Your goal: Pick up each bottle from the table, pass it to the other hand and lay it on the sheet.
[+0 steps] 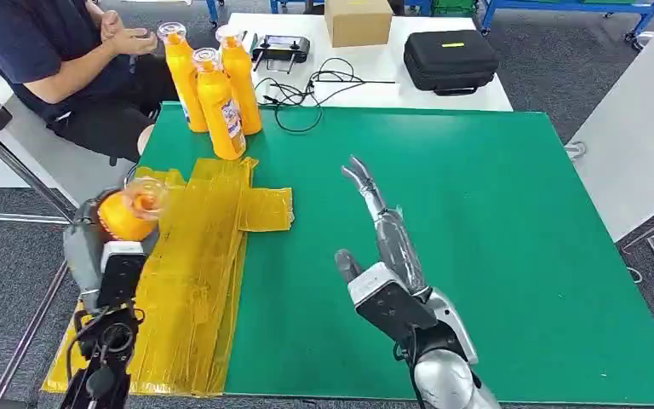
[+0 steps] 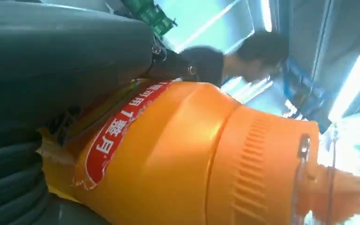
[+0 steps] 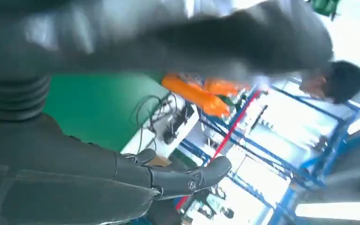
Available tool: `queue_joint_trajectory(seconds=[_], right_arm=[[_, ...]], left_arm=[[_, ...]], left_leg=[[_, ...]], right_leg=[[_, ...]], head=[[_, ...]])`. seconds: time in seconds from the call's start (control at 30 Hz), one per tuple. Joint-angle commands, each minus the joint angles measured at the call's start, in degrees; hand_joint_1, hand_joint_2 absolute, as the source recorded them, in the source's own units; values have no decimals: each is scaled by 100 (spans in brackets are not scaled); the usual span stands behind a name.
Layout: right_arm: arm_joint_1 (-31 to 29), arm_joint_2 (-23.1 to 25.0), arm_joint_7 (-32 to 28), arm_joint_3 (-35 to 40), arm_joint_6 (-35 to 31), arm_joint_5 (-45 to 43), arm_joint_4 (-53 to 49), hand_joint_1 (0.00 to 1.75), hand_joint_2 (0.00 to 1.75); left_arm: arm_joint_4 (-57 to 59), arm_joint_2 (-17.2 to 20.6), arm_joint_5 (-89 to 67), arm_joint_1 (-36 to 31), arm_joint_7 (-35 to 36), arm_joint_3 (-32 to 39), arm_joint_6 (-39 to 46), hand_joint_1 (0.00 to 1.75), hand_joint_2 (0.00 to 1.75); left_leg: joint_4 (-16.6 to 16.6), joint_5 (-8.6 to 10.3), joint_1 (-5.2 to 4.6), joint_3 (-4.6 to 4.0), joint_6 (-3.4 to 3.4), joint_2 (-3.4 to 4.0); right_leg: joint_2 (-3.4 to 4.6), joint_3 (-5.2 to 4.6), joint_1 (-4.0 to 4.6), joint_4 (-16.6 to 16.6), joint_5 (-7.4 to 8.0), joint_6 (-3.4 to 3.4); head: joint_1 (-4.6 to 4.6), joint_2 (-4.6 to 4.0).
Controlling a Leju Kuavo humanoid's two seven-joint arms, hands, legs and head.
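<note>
Green table [image 1: 477,239] (yellow sheet [image 1: 196,281] leftward), grey floor [image 1: 17,247]

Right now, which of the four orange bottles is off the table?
The bottle gripped in the left hand, held over the yellow sheet. The other three bottles stand upright together at the green table's far corner.

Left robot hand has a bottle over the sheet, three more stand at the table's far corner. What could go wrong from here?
The held bottle hangs near the yellow sheet's outer edge; released there, it may roll off the table. The three standing bottles are packed tight, so grasping one could topple its neighbours.
</note>
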Motion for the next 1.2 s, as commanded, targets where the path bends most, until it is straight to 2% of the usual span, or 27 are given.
queue_joint_trajectory(seconds=[0.03,0.13,0.53,0.6,0.63,0.67,0.7,0.73,1.0,1.2], right_arm=[[-61,-232,-13,-5,-4,4,-69,0,0],[-52,-249,-14,48,-5,5,-31,0,0],[-164,-226,-14,114,36,-22,150,0,0],[-229,-222,-16,130,68,-59,225,0,0],[-291,-230,-31,156,120,-117,290,0,0],[-350,-228,-35,182,136,-125,345,0,0],[-370,-230,-32,193,160,-147,369,0,0],[-412,-235,-30,208,172,-158,424,0,0],[-546,-163,-29,233,248,-237,627,0,0],[-683,-108,-45,248,304,-249,837,0,0]], left_arm=[[2954,-536,-740,-855,-11,-669,189,175,175],[3071,-621,-1091,-769,146,-962,203,175,175],[3218,-617,-1249,-687,243,-1099,189,175,175],[3385,-597,-1223,-736,345,-1134,-29,175,175],[3504,-566,-1110,-802,574,-1099,-422,175,175],[3549,-523,-1084,-841,707,-1111,-648,0,175],[3585,-515,-1038,-861,751,-1107,-863,0,175],[3557,-449,-975,-874,700,-1107,-1207,0,0],[3553,-324,-794,-843,730,-1081,-1545,0,0],[3516,-286,-620,-818,491,-1094,-1844,0,0]], left_leg=[[-8,-4,-2,17,-6,-11],[-13,-8,-3,30,-10,-9],[-6,-9,-3,18,-10,3],[-7,-10,-1,26,-11,8],[-8,-7,-3,23,-8,7],[-14,-10,0,35,-12,13],[-10,-11,1,34,-14,15],[-13,-10,1,37,-14,17],[-7,-6,0,42,-6,15],[-13,-8,0,54,-13,26]], right_leg=[[-20,25,-2,-11,-8,1],[-22,37,-3,-19,-11,-1],[-2,22,-2,-12,-5,-3],[3,31,-1,-14,-5,-3],[4,26,-2,-12,-2,-2],[7,39,1,-20,-2,-3],[8,39,2,-19,-2,-4],[11,41,2,-20,-1,-4],[12,45,2,-9,1,-4],[18,54,3,-14,2,-7]], head=[[2,0],[2,0],[0,0],[0,0],[0,0],[0,0],[0,0],[0,0],[4,0],[0,0]])
